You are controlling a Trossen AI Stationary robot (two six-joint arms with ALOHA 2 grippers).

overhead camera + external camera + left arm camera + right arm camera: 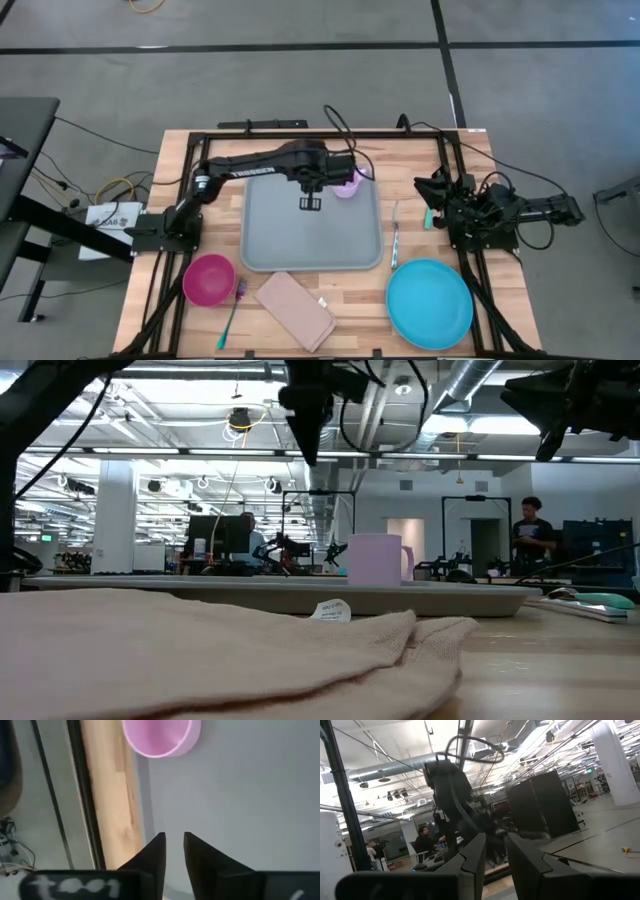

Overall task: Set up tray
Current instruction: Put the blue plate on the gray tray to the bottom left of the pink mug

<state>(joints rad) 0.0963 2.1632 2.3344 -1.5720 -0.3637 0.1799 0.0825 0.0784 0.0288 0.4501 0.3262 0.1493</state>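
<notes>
The pale grey-blue tray (310,240) lies flat mid-table. A pink mug (346,186) stands upright on its base in the tray's far right corner, also seen in the low view (375,560) and the left wrist view (160,737). My left gripper (310,203) hangs above the tray, a little to the left and near side of the mug, pointing steeply down. Its fingers (174,845) stand a narrow gap apart with nothing between them. My right gripper (430,192) waits folded back at the table's right side, its fingers (496,840) slightly apart and empty.
A round blue plate (430,303) sits near the front right. A magenta bowl (208,280), a teal-handled utensil (232,312) and a pinkish-beige napkin (295,310) lie along the near edge. Another utensil (395,235) lies just right of the tray. A black frame borders the table.
</notes>
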